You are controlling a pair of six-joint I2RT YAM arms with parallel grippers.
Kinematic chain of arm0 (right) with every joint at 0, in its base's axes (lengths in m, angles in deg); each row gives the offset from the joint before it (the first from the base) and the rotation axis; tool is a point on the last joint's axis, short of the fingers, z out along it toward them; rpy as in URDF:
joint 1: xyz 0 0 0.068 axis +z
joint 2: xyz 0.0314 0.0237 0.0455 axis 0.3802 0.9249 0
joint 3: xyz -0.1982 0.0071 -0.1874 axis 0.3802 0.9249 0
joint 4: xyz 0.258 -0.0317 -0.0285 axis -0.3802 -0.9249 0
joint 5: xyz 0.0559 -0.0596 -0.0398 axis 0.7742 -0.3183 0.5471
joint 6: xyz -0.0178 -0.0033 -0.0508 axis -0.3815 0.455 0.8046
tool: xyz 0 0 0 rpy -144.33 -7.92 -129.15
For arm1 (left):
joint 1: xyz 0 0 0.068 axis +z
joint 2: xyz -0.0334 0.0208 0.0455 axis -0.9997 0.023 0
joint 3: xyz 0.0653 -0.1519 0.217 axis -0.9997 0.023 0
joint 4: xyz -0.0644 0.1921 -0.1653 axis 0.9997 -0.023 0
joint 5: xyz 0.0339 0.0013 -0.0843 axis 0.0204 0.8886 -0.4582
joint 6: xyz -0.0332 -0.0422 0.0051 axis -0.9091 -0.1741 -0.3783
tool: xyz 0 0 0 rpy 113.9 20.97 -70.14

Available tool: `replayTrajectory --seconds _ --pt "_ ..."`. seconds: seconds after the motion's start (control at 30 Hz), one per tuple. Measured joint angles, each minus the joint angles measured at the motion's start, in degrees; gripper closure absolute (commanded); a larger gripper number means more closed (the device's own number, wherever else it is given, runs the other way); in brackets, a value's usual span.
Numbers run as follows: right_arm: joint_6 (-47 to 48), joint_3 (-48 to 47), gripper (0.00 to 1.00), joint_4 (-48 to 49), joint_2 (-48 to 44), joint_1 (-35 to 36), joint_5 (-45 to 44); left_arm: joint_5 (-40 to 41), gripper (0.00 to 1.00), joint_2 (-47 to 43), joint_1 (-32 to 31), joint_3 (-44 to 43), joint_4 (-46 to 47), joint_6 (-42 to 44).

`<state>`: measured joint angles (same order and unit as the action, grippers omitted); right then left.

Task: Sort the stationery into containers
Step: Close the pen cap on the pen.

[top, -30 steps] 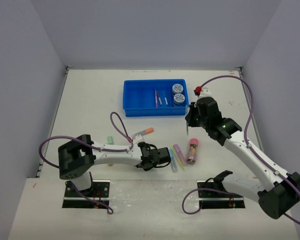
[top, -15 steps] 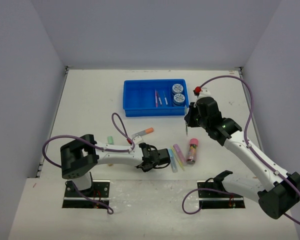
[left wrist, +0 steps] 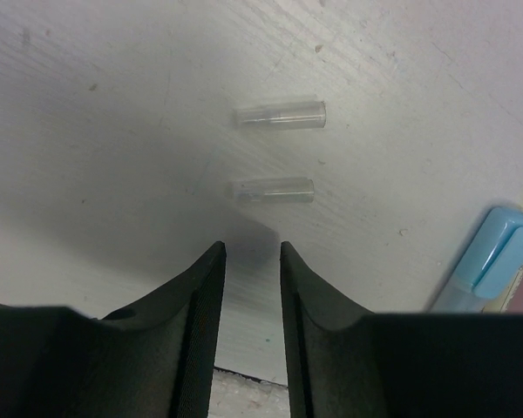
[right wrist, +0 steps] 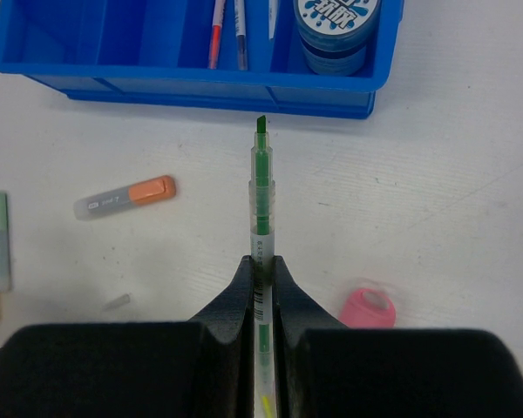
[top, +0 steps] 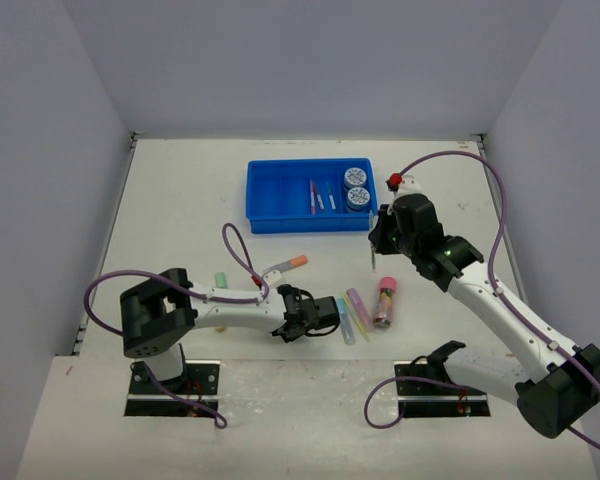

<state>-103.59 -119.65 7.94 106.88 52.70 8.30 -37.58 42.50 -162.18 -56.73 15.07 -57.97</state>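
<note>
Left arm (top: 230,300) nudged right; green marker (right wrist: 261,187) in right gripper (right wrist: 261,261)

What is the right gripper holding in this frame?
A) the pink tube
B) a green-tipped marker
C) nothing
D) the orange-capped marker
B: the right wrist view shows the right gripper shut on a green-tipped marker aimed at the blue tray, while the orange-capped marker and pink tube lie loose.

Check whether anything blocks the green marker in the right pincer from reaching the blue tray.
Nothing visible does. The right pincer grips the green marker, tip toward the blue tray; only bare table lies between tip and near wall.
</note>
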Motion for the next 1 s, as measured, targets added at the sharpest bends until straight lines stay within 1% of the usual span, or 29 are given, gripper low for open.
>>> replayTrajectory --seconds 0.1,0.27,0.37,0.5,0.8,1.0 --pt "0.02 0.00 1.00 0.02 0.00 0.00 0.15 1.10 0.66 -0.65 0.50 -0.06 -1.58 -0.10" --pt "0.12 0.01 1.00 0.02 0.32 0.00 0.44 2.32 0.59 -2.78 3.37 -0.06 -3.32 -0.48" --pt "0.15 0.00 1.00 0.04 0.61 0.00 0.87 2.86 0.58 -3.49 4.17 -0.06 -3.47 -0.46" --pt "0.17 0.00 1.00 0.02 0.90 0.00 1.13 2.95 0.58 -3.90 4.23 -0.06 -3.06 0.22" --pt "0.17 0.00 1.00 0.03 0.94 0.00 1.21 2.63 0.58 -3.90 4.23 -0.06 -1.32 5.07" --pt "0.20 0.00 1.00 0.02 0.96 0.00 1.22 -0.35 0.59 -3.46 4.23 -0.65 -1.76 5.22"
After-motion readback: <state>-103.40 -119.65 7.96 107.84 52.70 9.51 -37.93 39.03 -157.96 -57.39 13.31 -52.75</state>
